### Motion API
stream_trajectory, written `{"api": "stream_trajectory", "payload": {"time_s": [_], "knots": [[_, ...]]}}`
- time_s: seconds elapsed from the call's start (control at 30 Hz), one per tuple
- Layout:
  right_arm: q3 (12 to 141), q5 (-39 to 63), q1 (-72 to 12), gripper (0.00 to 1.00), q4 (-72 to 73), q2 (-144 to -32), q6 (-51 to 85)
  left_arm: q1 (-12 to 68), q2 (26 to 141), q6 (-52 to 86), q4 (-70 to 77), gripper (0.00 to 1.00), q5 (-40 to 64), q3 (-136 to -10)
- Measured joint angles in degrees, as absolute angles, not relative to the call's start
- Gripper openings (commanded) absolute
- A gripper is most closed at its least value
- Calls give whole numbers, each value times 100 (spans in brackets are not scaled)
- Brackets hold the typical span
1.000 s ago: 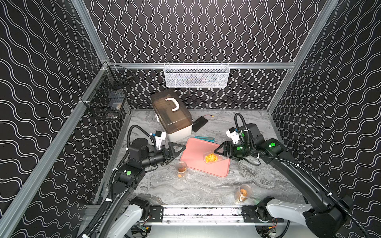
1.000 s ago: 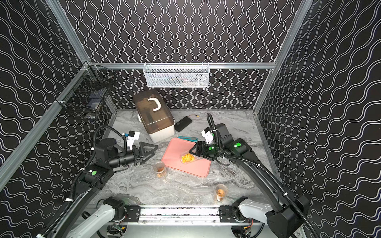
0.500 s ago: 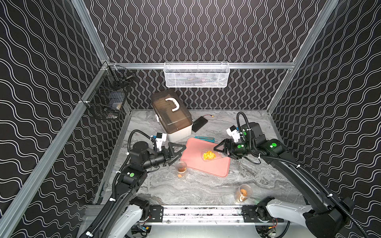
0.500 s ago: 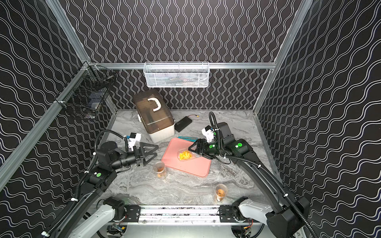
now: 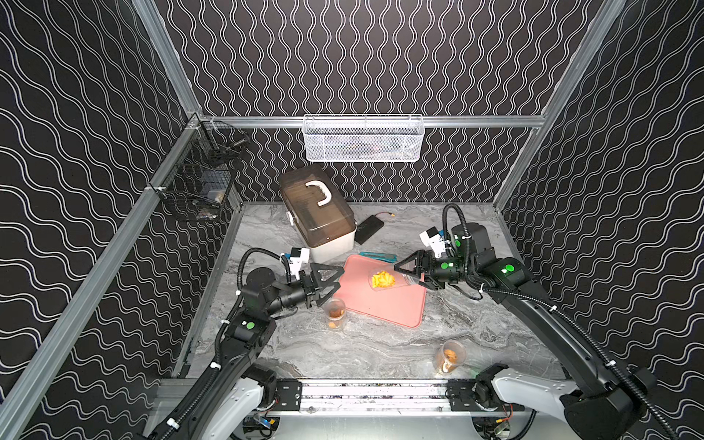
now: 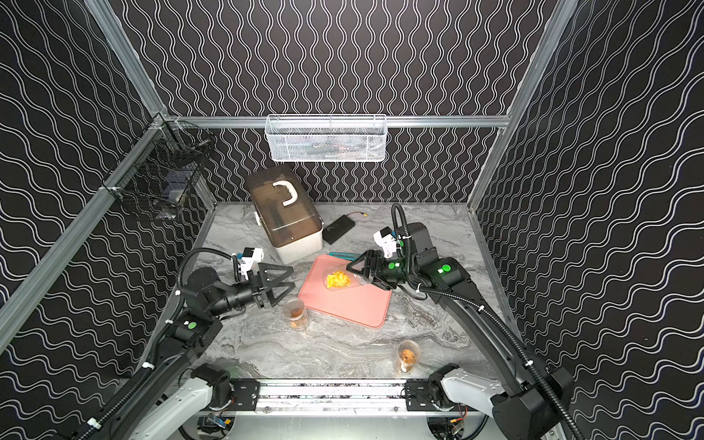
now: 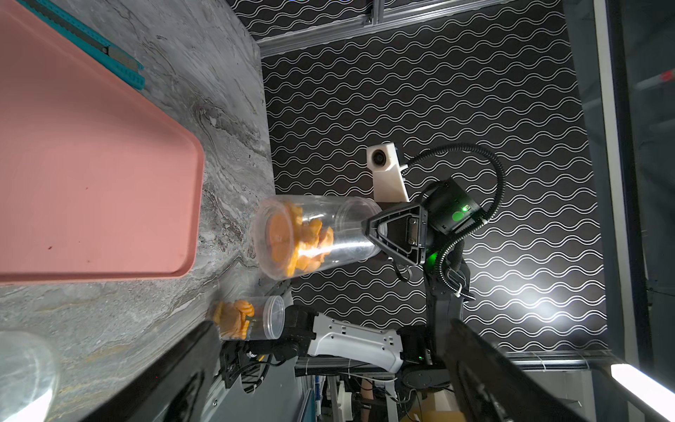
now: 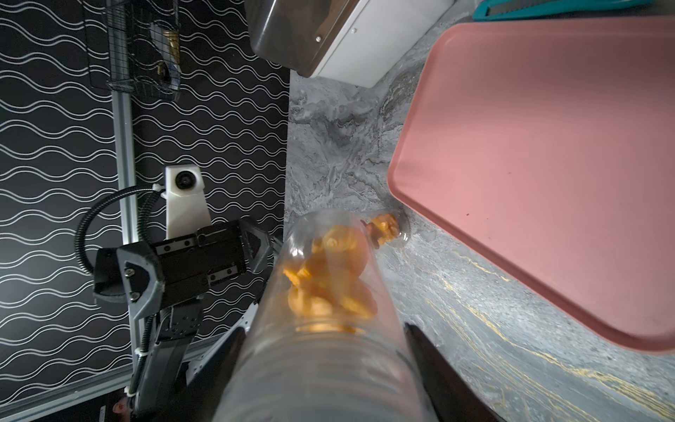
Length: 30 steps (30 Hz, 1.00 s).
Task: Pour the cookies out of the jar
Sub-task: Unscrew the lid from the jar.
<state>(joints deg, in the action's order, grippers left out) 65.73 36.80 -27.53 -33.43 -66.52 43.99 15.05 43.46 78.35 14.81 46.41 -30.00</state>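
The cookies [image 5: 383, 280] [image 6: 338, 280] [image 7: 299, 241] [image 8: 328, 277], a clump of yellow-orange pieces, sat inside the clear jar [image 5: 402, 279] [image 6: 356, 281] [image 7: 350, 226] [image 8: 321, 372], bunched at the end farthest from the grip. Whether that end was the mouth or the base could not be told. The jar was tilted well off upright, its cookie end pointing toward the left arm, and in both top views it appeared over the far right part of the pink tray [image 5: 384, 310] [image 6: 343, 304]. The right gripper [image 5: 409, 275] [image 6: 360, 276] [image 7: 372, 234] was clamped on the jar's other end, one finger on either side of the clear wall. The left gripper [image 5: 337, 282] [image 6: 291, 280] [image 8: 182, 263] stood spread wide and held nothing, just off the tray's left edge. Right beside it a small upright jar [image 5: 335, 314] [image 6: 295, 314] with orange pieces stood on the marble table [image 5: 457, 324], and another such jar [image 5: 449, 356] [image 6: 407, 356] stood near the front rail. A teal tool [image 5: 377, 254] lay along the tray's far edge. Behind it sat a storage box [image 5: 318, 213] with a brown lid, with a black device [image 5: 367, 228] beside it. A white mesh basket [image 5: 364, 139] hung on the back wall, and a black wire basket [image 5: 198, 190] hung on the left wall.
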Motion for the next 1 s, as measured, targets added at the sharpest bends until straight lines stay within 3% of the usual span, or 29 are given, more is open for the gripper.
{"api": "stream_trajectory", "payload": {"time_s": [1.0], "knots": [[5819, 4849, -2694, 64, -1179, -6517, 5765, 3094, 5400, 8106, 2873, 99, 3756, -3057]]}}
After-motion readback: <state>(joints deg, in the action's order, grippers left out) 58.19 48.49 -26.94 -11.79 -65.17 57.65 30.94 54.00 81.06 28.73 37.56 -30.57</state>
